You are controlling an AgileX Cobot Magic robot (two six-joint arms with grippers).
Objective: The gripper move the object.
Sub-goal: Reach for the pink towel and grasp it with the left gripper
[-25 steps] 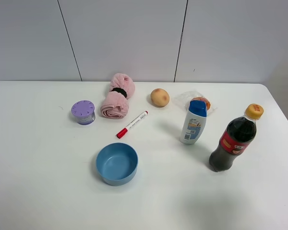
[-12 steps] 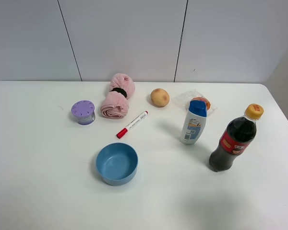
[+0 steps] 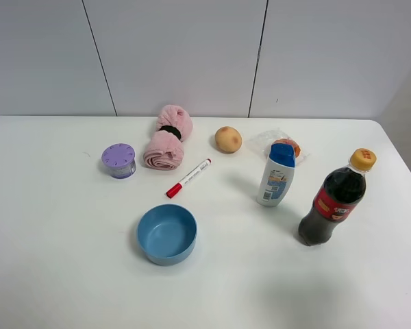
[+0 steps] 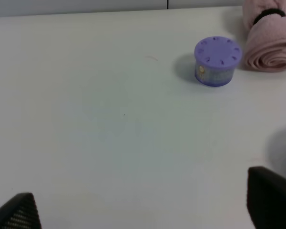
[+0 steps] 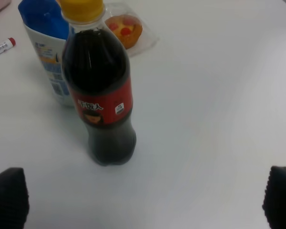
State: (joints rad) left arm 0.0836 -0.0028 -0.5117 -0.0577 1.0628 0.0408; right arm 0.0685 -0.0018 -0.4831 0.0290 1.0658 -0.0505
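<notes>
Here, a table [image 3: 55,240] is shown from above, no arm over it. The towel [image 3: 166,140] lies at the far left-centre, just right of a jar [image 3: 119,160]. The left gripper [image 4: 145,210] and right gripper [image 5: 144,198] are each held wide apart, empty. The approach seems not yet begun; a reach to the towel's banded middle is called for.

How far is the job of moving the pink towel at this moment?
Nothing looks done: the pink towel lies on the table beside the lilac jar, untouched. In hand: nothing; the left gripper and right gripper are open and empty. Remaining: reach, grasp and move the towel.
</notes>
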